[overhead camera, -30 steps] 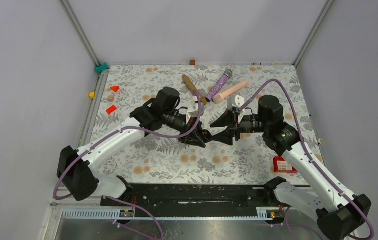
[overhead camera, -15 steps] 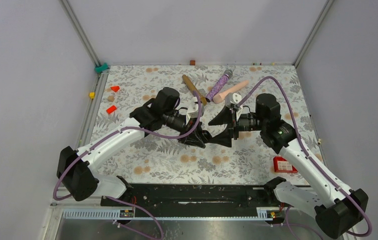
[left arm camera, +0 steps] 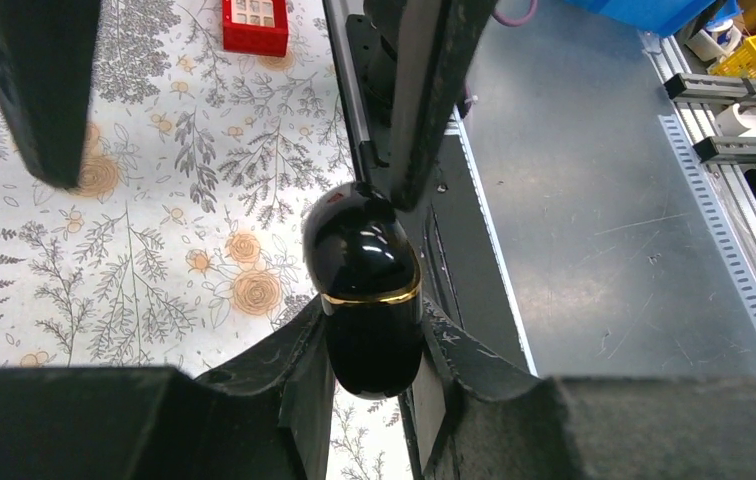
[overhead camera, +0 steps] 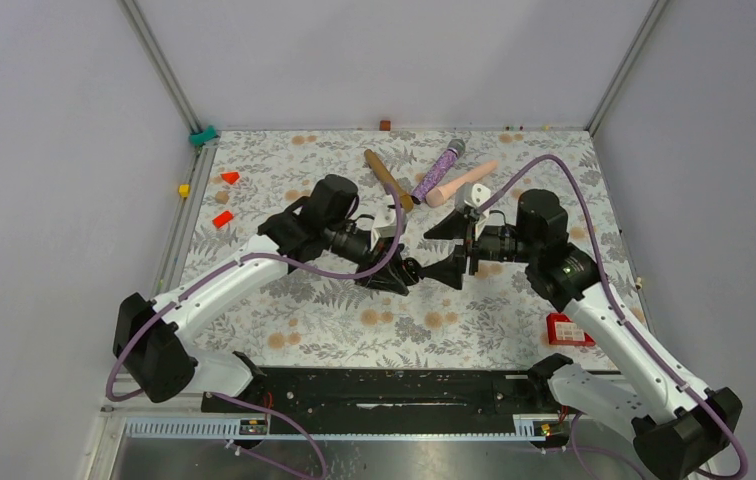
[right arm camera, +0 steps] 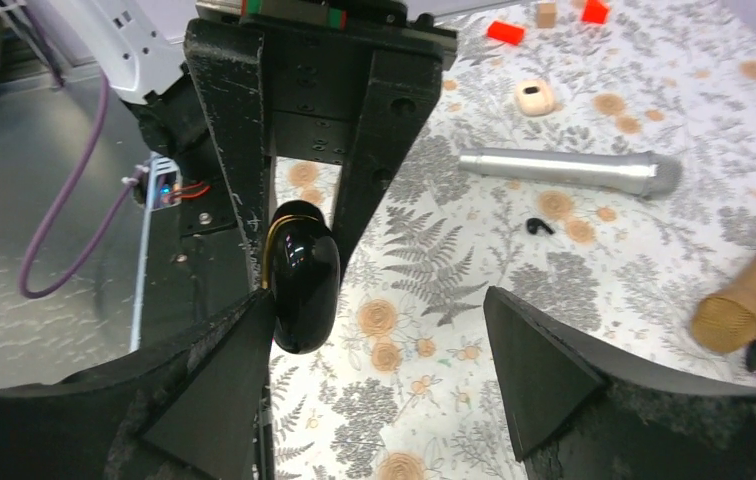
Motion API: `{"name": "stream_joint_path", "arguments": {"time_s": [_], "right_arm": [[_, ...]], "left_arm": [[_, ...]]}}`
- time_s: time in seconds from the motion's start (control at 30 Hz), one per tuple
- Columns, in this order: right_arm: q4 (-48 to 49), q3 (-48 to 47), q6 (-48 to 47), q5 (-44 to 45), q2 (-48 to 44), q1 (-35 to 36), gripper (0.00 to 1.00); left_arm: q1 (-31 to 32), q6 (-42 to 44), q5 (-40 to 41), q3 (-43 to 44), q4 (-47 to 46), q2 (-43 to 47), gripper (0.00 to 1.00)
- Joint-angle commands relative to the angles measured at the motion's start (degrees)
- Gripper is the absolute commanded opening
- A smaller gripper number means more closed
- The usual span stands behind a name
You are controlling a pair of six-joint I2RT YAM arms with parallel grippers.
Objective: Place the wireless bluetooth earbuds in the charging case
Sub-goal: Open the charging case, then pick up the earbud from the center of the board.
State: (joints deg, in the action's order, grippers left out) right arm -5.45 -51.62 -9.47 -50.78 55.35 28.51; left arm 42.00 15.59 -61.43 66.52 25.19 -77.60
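Mid-table in the top view, the left gripper (overhead camera: 404,272) and the right gripper (overhead camera: 428,258) meet nose to nose; whatever sits between them is too dark to make out from above. Toward the far edge lie a brown microphone (overhead camera: 386,175), a purple microphone (overhead camera: 437,172) and a pink microphone (overhead camera: 462,183).

From the left wrist, the charging case (left arm camera: 366,290) shows glossy black with a gold band, its lid shut. It is clamped upright between the left fingers above the floral table (left arm camera: 154,250).

From the right wrist, the right fingers are spread wide. One of them is just beside the case; whether it touches I cannot tell. One earbud (right arm camera: 541,226) lies on the table just beside a silver microphone (right arm camera: 564,172), well apart from the case.
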Motion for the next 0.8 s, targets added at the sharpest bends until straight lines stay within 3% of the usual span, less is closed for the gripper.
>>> {"name": "stream_joint_path", "arguments": {"time_s": [0.0, 0.17, 0.43, 0.77], "right_arm": [[-2.1, -3.19, -5.38, 8.49, -1.86, -0.33, 0.84], [-3.82, -4.19, -7.31, 12.14, -2.35, -0.3, 0.85], [-9.09, -11.35, -4.29, 10.98, -0.91, -0.44, 0.89], [-9.59, -15.61, -0.46, 20.74, 14.0, -0.48, 0.88]], "left_arm": [[0.24, 2.4, -3.58, 2.28, 0.3, 3.44, 0.0], [0.0, 2.86, -3.99, 2.81, 0.98, 3.72, 0.0], [-2.61, 8.36, -2.43, 5.04, 6.54, 4.74, 0.0], [-20.73, 13.82, -7.95, 2.76, 9.28, 11.95, 0.0]]}}
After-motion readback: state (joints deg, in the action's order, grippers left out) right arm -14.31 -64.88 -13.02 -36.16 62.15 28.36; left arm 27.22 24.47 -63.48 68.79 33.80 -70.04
